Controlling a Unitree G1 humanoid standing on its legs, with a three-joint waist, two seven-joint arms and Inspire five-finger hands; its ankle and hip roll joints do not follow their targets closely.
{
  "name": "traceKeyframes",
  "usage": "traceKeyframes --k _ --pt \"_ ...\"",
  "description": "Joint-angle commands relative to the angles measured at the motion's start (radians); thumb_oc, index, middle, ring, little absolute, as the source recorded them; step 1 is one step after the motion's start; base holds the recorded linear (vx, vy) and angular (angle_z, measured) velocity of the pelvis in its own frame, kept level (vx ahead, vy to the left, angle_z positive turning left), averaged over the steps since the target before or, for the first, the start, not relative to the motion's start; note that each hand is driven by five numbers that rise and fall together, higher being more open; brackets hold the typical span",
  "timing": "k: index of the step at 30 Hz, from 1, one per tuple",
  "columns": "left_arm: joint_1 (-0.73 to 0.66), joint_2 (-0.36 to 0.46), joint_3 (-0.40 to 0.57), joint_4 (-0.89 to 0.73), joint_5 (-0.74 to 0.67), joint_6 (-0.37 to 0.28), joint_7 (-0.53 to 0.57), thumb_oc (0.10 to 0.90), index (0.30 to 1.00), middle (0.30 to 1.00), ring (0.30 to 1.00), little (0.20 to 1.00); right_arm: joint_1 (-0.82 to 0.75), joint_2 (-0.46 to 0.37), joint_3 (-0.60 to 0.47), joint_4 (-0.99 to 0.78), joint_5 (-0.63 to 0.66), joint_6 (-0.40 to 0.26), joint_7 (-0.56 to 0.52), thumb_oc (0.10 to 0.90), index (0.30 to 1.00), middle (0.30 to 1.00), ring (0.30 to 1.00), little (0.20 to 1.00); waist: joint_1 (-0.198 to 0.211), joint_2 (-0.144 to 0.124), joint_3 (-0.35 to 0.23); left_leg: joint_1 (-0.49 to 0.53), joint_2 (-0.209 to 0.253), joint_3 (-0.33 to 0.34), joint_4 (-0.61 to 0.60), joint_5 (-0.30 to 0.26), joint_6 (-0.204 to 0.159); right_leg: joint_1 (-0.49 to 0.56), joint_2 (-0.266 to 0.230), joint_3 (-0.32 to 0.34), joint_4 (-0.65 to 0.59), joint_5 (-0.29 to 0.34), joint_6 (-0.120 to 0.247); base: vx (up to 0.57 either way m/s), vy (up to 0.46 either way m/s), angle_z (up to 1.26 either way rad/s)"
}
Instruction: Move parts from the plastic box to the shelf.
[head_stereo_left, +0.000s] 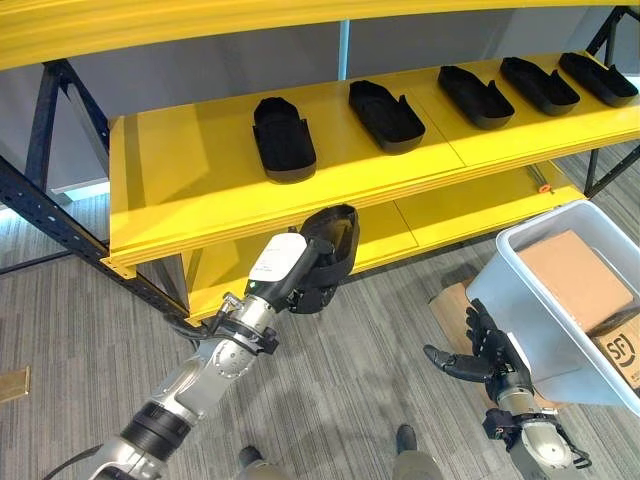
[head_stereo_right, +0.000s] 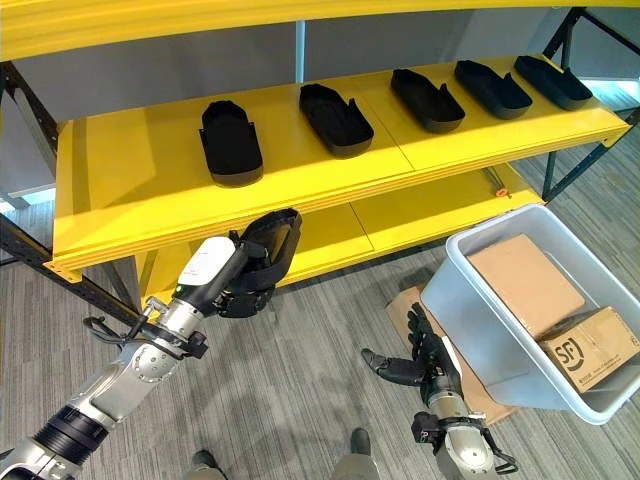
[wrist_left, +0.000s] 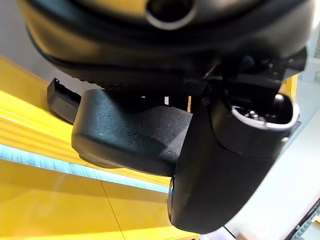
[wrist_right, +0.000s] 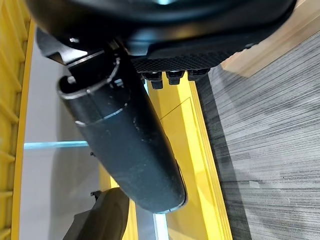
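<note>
Black part sits pinched in the left robot hand, just below the shelf edge.

- Both eye views look down from the head onto the yellow shelf, sharing it and the plastic box beside it;
- each wrist view looks along its hand, close, toward the shelf.

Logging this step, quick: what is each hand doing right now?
Left hand: shut on a black part, held in front of the yellow shelf.
Right hand: open, holding nothing, beside the plastic box.
</note>
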Motion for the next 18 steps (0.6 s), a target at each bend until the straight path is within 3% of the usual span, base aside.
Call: traceKeyframes --k 1,5,8,10,11,12,13,18 --pt "-0.104 0.005 0.074 -0.104 -0.038 -0.073 0.111 0.400 0.300 0.300 0.300 0.300 -0.048 -0.068 -0.064 -0.136 -0.004 -0.100 -0.009 0.900 1.000 1.000 1.000 1.000 0.016 -0.002 -0.081 -0.130 0.105 -0.103 0.045 0.163 -0.045 0.144 -0.097 -0.039 0.027 -0.009 0.006 0.10 0.102 0.22" --pt "-0.127 0.031 0.067 -0.110 -0.025 -0.066 0.126 0.400 0.300 0.300 0.300 0.300 -0.075 -0.059 -0.049 -0.137 -0.004 -0.098 -0.016 0.900 1.000 1.000 1.000 1.000 0.031 -0.010 -0.074 -0.184 0.060 -0.111 0.158 0.045 0.007 0.150 -0.158 -0.041 0.045 0.047 0.022 0.11 0.176 0.11" --pt "-0.159 0.040 0.044 -0.120 -0.018 -0.070 0.127 0.400 0.300 0.300 0.300 0.300 -0.084 -0.053 -0.048 -0.132 -0.003 -0.099 -0.021 0.900 1.000 1.000 1.000 1.000 0.025 -0.010 -0.080 -0.225 0.012 -0.116 0.199 -0.027 0.051 0.131 -0.194 -0.032 0.081 0.140 0.024 0.11 0.263 0.35" --pt "-0.236 0.050 -0.022 -0.134 -0.010 -0.085 0.114 0.400 0.300 0.300 0.300 0.300 -0.109 -0.051 -0.038 -0.114 -0.011 -0.102 -0.035 0.900 1.000 1.000 1.000 1.000 0.007 0.004 -0.072 -0.216 -0.057 -0.098 0.201 -0.099 0.114 0.035 -0.233 -0.016 0.212 0.274 0.004 0.13 0.540 0.28" --pt "-0.260 0.067 -0.039 -0.165 0.003 -0.088 0.101 0.400 0.300 0.300 0.300 0.300 -0.122 -0.048 -0.031 -0.102 -0.012 -0.102 -0.042 0.900 1.000 1.000 1.000 1.000 -0.005 0.017 -0.059 -0.183 -0.091 -0.075 0.180 -0.123 0.144 -0.025 -0.249 -0.036 0.286 0.309 -0.014 0.15 0.602 -0.33" --pt "-0.276 0.080 -0.045 -0.183 0.011 -0.097 0.090 0.400 0.300 0.300 0.300 0.300 -0.123 -0.042 -0.032 -0.098 -0.012 -0.102 -0.045 0.900 1.000 1.000 1.000 1.000 -0.024 0.015 -0.056 -0.140 -0.132 -0.062 0.135 -0.127 0.154 -0.066 -0.241 -0.026 0.283 0.323 -0.013 0.26 0.474 -0.58" --pt "-0.327 0.079 -0.053 -0.232 0.000 -0.122 0.085 0.400 0.300 0.300 0.300 0.300 -0.109 -0.045 -0.037 -0.106 -0.007 -0.109 -0.037 0.900 1.000 1.000 1.000 1.000 -0.057 0.012 -0.040 -0.093 -0.185 -0.052 0.089 -0.139 0.142 -0.105 -0.255 -0.057 0.119 0.368 0.028 0.23 0.250 -0.51" --pt "-0.342 0.074 -0.050 -0.260 -0.009 -0.138 0.085 0.400 0.300 0.300 0.300 0.300 -0.097 -0.042 -0.039 -0.112 -0.011 -0.109 -0.033 0.900 1.000 1.000 1.000 1.000 -0.067 0.018 -0.038 -0.079 -0.179 -0.081 0.089 -0.156 0.116 -0.110 -0.256 -0.056 0.028 0.401 0.036 0.11 -0.011 0.31"
